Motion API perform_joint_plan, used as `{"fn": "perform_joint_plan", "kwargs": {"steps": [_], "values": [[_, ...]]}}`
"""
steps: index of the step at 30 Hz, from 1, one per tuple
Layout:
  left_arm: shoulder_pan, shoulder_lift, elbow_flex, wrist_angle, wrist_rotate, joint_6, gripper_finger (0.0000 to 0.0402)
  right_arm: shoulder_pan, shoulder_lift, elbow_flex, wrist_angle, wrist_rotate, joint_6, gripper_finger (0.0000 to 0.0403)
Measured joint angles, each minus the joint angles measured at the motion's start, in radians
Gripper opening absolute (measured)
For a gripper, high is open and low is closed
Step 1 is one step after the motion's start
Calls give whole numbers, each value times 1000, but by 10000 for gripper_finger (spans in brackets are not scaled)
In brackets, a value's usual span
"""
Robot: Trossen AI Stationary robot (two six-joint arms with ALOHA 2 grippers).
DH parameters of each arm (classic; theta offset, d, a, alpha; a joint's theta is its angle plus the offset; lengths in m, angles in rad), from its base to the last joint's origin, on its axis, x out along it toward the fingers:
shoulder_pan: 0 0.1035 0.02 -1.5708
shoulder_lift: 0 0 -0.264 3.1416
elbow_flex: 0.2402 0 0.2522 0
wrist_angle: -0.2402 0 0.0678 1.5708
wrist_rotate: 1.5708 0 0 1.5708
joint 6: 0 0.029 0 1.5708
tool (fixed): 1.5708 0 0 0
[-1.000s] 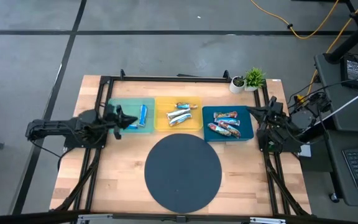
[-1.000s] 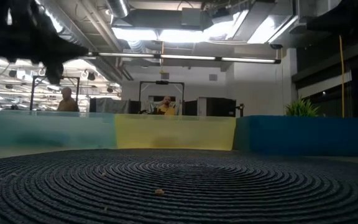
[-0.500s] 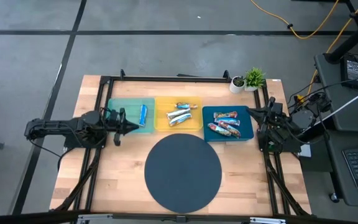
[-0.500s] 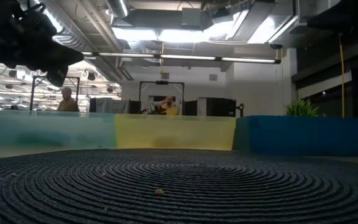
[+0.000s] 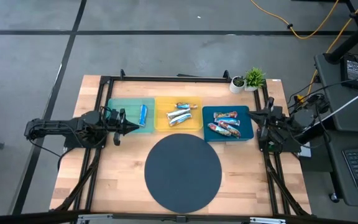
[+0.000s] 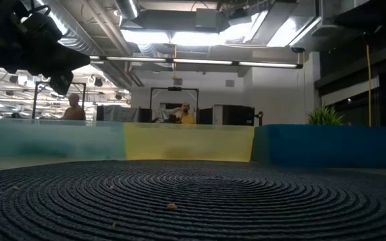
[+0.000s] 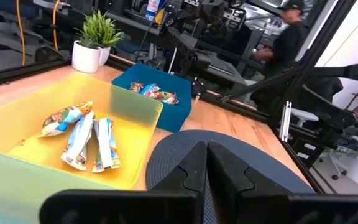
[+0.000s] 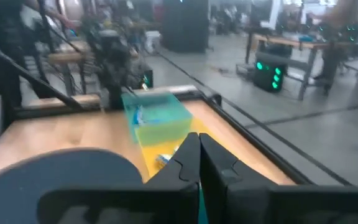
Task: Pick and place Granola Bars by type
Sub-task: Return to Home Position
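Observation:
In the high view one blue bar (image 5: 143, 114) lies in the teal tray (image 5: 120, 106). Several silver-white bars (image 5: 179, 114) lie in the yellow tray (image 5: 160, 124), also seen in the left wrist view (image 7: 82, 134). Several multicolour bars (image 5: 224, 122) lie in the blue tray (image 5: 248, 134). My left gripper (image 5: 129, 126) hovers shut and empty at the teal tray's near edge, its fingers meeting in its own view (image 7: 205, 155). My right gripper (image 5: 253, 114) is shut and empty beside the blue tray's right wall; its wrist view (image 8: 197, 146) shows the fingers closed.
A round dark woven mat (image 5: 183, 171) lies on the table's near half, filling the low view's foreground (image 6: 193, 201). Two small potted plants (image 5: 248, 79) stand at the far right corner. A black frame (image 5: 166, 78) runs around the table. People show in the room behind.
My left gripper has drawn back from above the teal tray toward the table's near edge and now keeps still beside the tray's near wall. The bars and trays have stayed where they were.

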Motion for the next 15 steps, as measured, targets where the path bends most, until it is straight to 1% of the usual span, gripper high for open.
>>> {"fn": "perform_joint_plan", "kwargs": {"steps": [1, 3, 7, 10, 12, 13, 15], "values": [[0, 0, 0, 0, 0, 0, 6, 0, -20, -14, 33, -12, -25, 4], [0, 0, 0, 0, 0, 0, 8, 0, -70, -47, 135, -84, -61, 4], [0, 0, 0, 0, 0, 0, 10, 0, -138, -188, 378, -310, -64, 2], [0, 0, 0, 0, 0, 0, 10, -7, -120, -315, 630, -359, -62, 2], [0, 0, 0, 0, 0, 0, 9, -26, -83, -372, 801, -396, -91, 2], [0, 0, 0, 0, 0, 0, 8, -40, -67, -386, 852, -411, -104, 2], [0, 0, 0, 0, 0, 0, 7, -76, -40, -386, 877, -435, -113, 2]]}}
